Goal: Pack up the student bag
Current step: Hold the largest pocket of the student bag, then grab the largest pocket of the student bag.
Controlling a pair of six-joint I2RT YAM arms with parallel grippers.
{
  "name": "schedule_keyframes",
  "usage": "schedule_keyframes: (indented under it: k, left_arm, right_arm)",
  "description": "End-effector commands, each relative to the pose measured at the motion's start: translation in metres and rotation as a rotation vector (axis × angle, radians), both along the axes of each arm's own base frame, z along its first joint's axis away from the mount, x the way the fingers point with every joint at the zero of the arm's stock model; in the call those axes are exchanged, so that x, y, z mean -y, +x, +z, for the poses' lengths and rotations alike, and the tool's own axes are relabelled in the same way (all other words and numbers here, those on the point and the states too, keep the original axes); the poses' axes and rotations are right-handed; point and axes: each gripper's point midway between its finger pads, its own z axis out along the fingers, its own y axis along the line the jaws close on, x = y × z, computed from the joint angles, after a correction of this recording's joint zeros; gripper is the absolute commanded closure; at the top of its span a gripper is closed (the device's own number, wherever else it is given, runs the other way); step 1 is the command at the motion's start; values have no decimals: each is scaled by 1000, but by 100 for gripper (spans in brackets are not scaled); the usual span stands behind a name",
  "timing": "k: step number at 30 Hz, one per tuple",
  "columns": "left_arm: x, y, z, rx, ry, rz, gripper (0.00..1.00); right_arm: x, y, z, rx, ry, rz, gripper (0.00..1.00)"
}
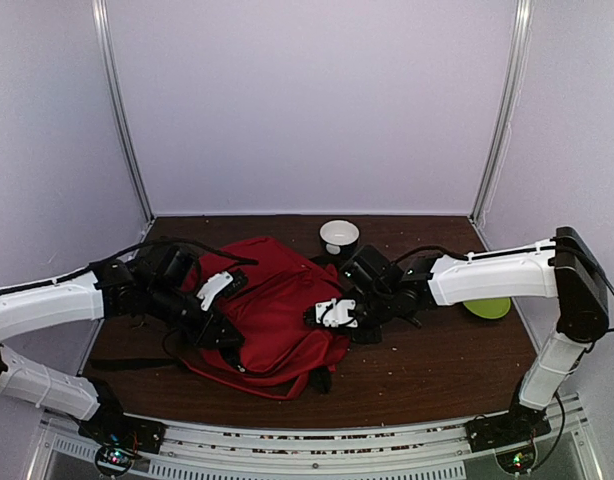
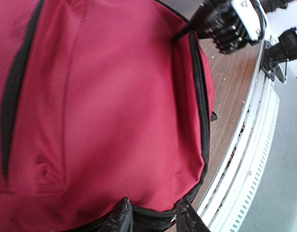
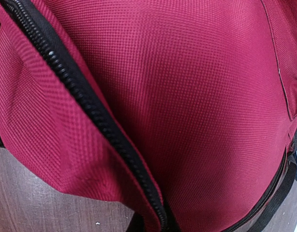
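My right gripper point(image 1: 322, 316) is closed on the firmer zipper edge point(image 3: 90, 111), centre frame, of the seemingly soft, limp student bag point(image 1: 272, 300); for my left gripper point(image 2: 153, 218), I cannot tell.

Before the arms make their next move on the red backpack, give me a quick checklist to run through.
1. Student bag lying on the table: ok.
2. Right jaws shut at the bag's zip edge: ok.
3. Right jaws holding a zip pull: cannot tell.
4. Left jaws clamped on the bag's near edge: cannot tell.
5. Main compartment open: cannot tell.
6. White cup upright behind the bag: ok.
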Motion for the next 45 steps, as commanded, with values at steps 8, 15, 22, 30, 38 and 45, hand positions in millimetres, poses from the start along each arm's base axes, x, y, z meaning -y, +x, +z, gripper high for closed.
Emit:
schedule_keyframes:
  k: [8,15,22,30,38,45]
  left_arm:
    - [-4,-16,-30,32,-5,1,64]
    - [-4,-31,-37,-13,14,-43,61]
    - [-1,-39,-56,-47,107,-117,60]
    - [-6,-29,-48,-8,146,-71,81]
    - [-33,-12,-34,50,224,67,100]
    - [-52,9,-25,103,278,173,100]
  right_arm:
    - [10,-6,-1,-79,22,-36,98]
    - [10,-5,-3,-88,23,-41,98]
    - [9,-5,-6,-101,27,-45,98]
    - [13,-7,-7,-105,25,-44,98]
    - [25,-7,-15,-92,-9,-38,100]
    - [29,-5,-15,-82,-23,-52,100]
